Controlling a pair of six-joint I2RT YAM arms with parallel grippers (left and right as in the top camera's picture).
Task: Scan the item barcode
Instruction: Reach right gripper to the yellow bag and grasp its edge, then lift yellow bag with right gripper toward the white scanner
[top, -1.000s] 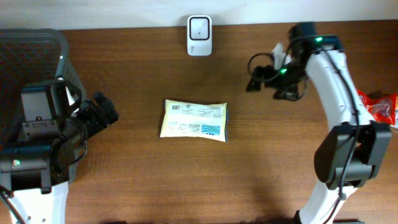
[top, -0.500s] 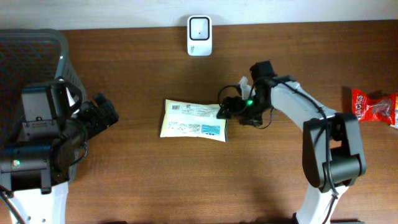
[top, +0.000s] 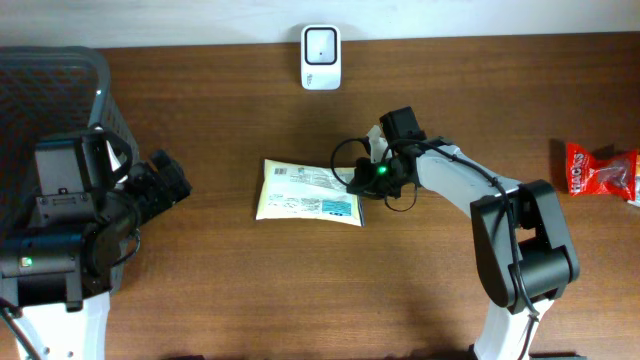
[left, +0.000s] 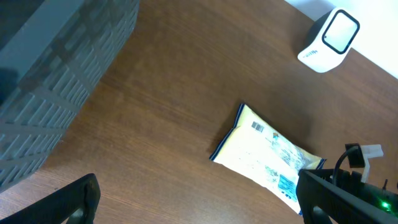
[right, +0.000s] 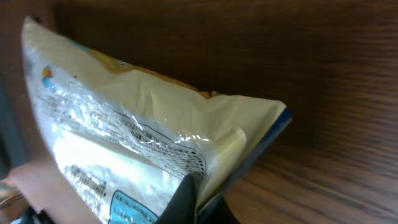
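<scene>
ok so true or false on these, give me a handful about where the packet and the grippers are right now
1. The yellow packet lies inside the basket. False: it lies on the table, well to the right of the basket.
2. The right gripper is shut on the yellow packet's right edge. True.
3. The left gripper is gripping the yellow packet. False: it is open, off to the packet's left, and holds nothing.
4. The white scanner stands at the far edge of the table, beyond the packet. True.
</scene>
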